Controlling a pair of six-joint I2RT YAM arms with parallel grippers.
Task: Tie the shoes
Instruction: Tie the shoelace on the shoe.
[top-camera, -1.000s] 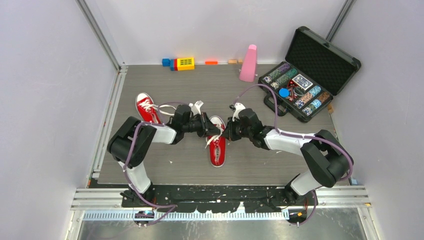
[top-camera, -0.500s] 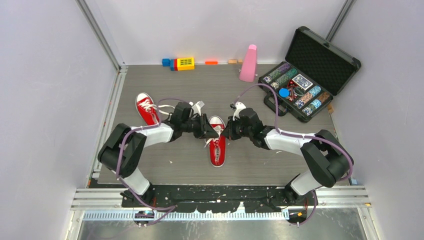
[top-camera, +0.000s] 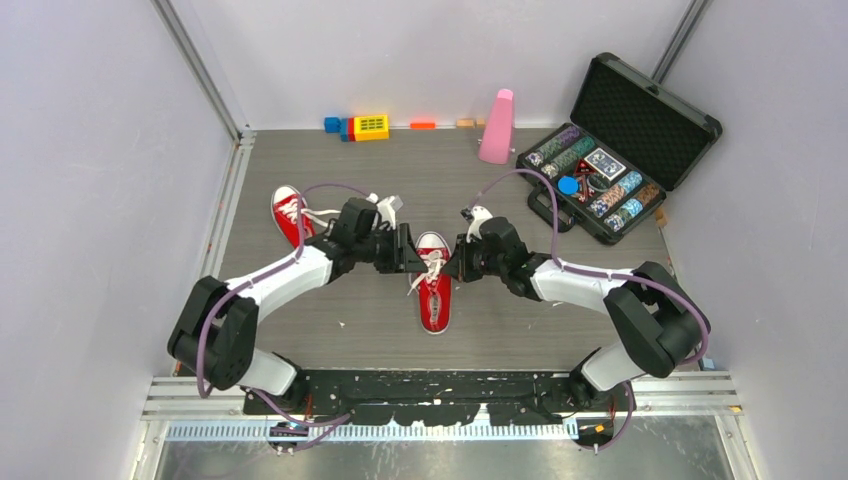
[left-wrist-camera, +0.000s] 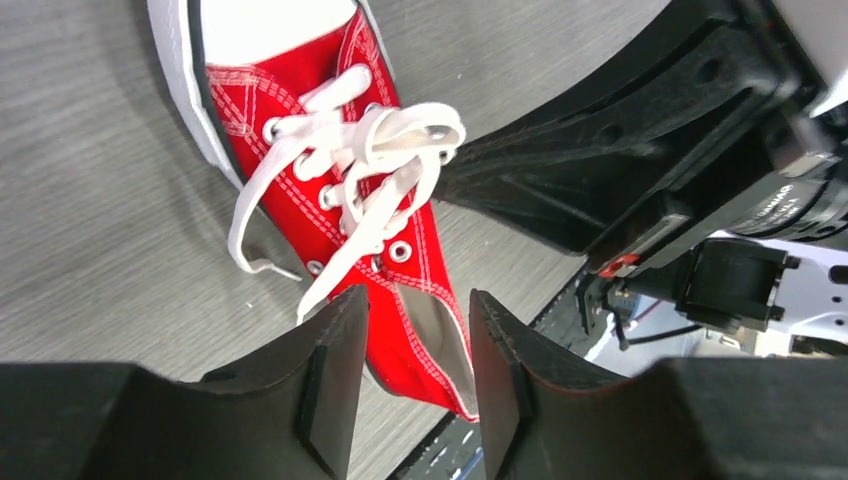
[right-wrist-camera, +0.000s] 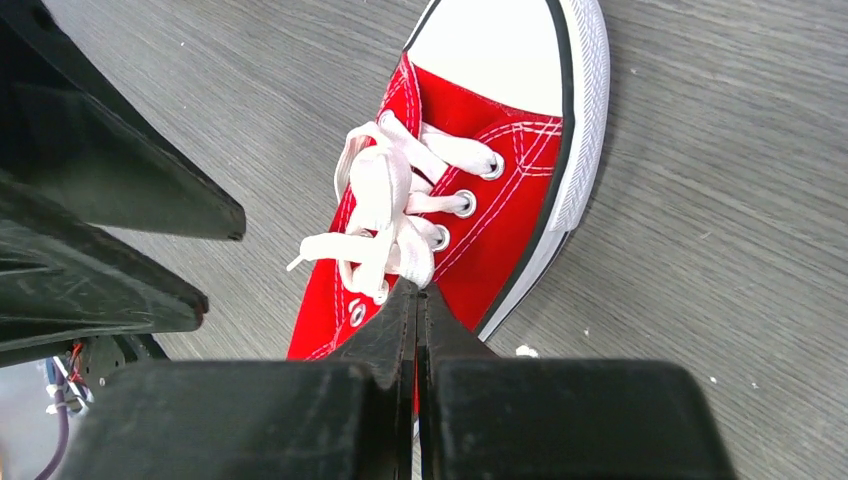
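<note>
One of the shoes, a red sneaker (top-camera: 435, 300) with white laces, lies mid-table between both grippers. The other red shoe (top-camera: 286, 212) sits back left, partly hidden by my left arm. My left gripper (top-camera: 412, 252) hovers at the near shoe's left side. In the left wrist view this gripper (left-wrist-camera: 415, 297) stands open over the shoe (left-wrist-camera: 300, 120), with nothing between its fingers. My right gripper (right-wrist-camera: 418, 290) is shut, its tips pinching the end of a lace loop (right-wrist-camera: 385, 200) on the shoe (right-wrist-camera: 500, 200). That loop (left-wrist-camera: 420, 125) stretches toward the right gripper.
An open black case of poker chips (top-camera: 615, 150) sits back right, with a pink cone-shaped object (top-camera: 497, 127) beside it. Coloured blocks (top-camera: 360, 127) line the back wall. Walls close in on the left, back and right.
My left gripper has opened, and the left arm's elbow has swung out to the left and toward the near edge. The right gripper has stayed shut in place.
</note>
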